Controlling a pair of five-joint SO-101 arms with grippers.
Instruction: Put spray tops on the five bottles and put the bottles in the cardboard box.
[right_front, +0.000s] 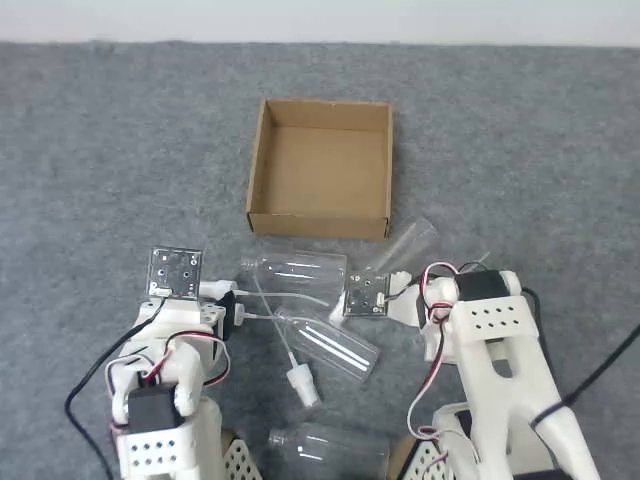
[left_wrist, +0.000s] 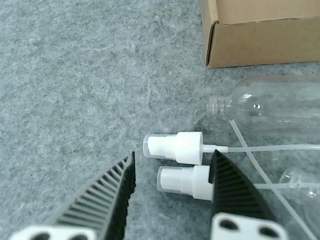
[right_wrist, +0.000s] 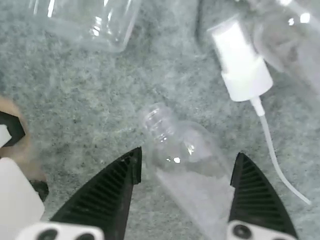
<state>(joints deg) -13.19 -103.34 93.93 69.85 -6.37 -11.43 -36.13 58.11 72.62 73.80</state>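
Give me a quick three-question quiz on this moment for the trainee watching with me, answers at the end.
1. True or false: the cardboard box already holds a bottle.
2. What lies at the open fingertips of the left gripper? A) two white spray tops; B) a capped bottle; C) a roll of tape.
3. Fill the gap: the clear bottle between the open fingers of the right gripper lies on its side, and its neck is ____ (capped or bare).

Key: 1 false, the box is empty. 2 A. 3 bare.
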